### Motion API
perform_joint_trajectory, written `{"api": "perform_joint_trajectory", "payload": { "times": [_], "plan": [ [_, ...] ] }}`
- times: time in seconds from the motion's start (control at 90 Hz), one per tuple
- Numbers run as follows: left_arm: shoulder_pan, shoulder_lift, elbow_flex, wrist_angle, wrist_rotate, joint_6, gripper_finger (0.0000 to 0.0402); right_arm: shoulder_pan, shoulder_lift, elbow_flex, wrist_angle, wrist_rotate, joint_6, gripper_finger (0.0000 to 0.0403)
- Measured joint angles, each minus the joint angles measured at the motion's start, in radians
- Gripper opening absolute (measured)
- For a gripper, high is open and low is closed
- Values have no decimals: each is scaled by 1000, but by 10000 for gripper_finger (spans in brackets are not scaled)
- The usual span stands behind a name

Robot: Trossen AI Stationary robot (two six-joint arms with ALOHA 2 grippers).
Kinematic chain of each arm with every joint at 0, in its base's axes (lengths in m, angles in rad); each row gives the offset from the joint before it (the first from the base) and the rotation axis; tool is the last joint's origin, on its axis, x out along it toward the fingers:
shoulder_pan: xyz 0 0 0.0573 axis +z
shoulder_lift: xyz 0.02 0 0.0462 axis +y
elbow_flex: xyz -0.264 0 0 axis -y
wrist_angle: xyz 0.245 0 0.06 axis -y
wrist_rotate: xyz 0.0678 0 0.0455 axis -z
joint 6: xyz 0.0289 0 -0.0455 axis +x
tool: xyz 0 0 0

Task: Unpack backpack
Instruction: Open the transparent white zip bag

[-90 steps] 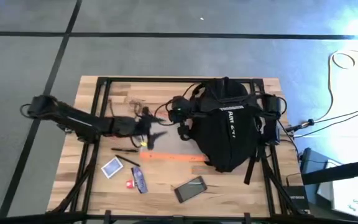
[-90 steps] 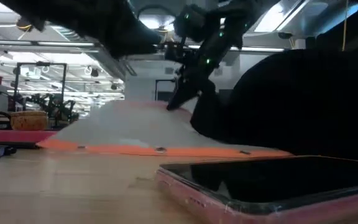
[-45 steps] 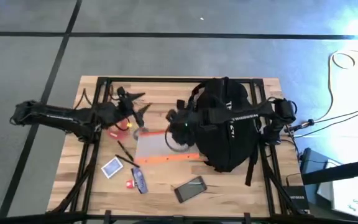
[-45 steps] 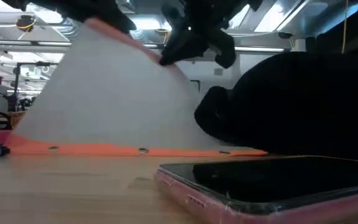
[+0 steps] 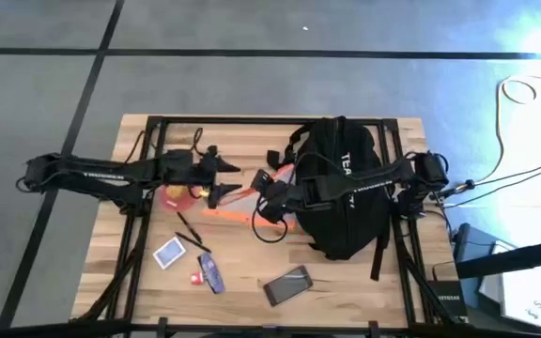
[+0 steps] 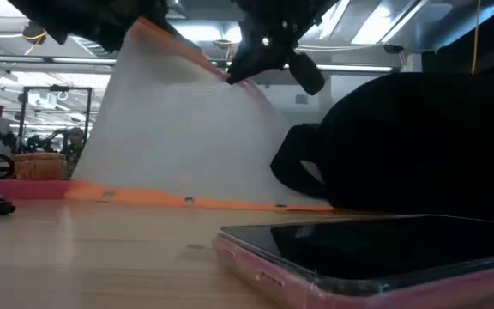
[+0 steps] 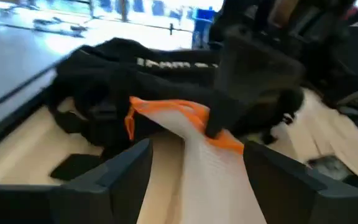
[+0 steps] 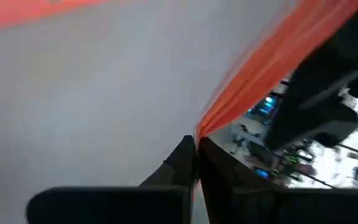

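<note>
- The backpack (image 5: 346, 197) is lying on the right half of the worktop (image 5: 252, 272), its white lettering facing up, with a loose strap (image 5: 378, 252) trailing toward the near edge.
- At its left side we are holding a white mesh pouch with an orange edge (image 6: 170, 129); it is standing tilted, lower edge on the wood, upper corner raised.
- Our right hand (image 5: 269, 188) is clenching that orange edge just beside the backpack; the right wrist view shows the fingers (image 8: 188, 168) pinched shut on the trim. This grip is likely what is keeping the pouch lifted clear of the bag.
- Our left hand (image 5: 216, 178) is reaching in from the left with fingers (image 7: 123, 168) spread apart, holding nothing, facing the pouch, probably placed to receive it.
- Unpacked items are lying apart on the near-left worktop: a phone in a pink case (image 5: 287, 284), a small blue-and-white card (image 5: 170, 253), a dark pen (image 5: 189, 228), a purplish object (image 5: 212, 272) and something round in red and yellow (image 5: 175, 193).
</note>
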Motion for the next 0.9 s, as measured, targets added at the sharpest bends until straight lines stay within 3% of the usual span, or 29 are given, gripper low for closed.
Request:
{"api": "perform_joint_trajectory", "payload": {
  "times": [0.189,0.411,0.533,0.611,0.667,0.789,0.9],
  "plan": [
    [46,36,0,26,115,-27,239,6,5,0,2,104,-123,0],
    [79,21,42,62,165,-12,239,5,5,0,5,115,-157,0],
    [92,18,88,3,187,8,239,5,5,0,5,114,-141,0],
    [66,18,118,-103,206,100,239,5,5,0,4,115,-128,0],
    [23,22,146,-193,158,182,239,5,5,0,4,113,-115,0],
    [-70,49,197,-305,-54,276,239,5,5,0,4,102,-108,0],
    [-104,76,230,-312,-119,277,239,5,5,0,4,101,-107,0]
  ]
}}
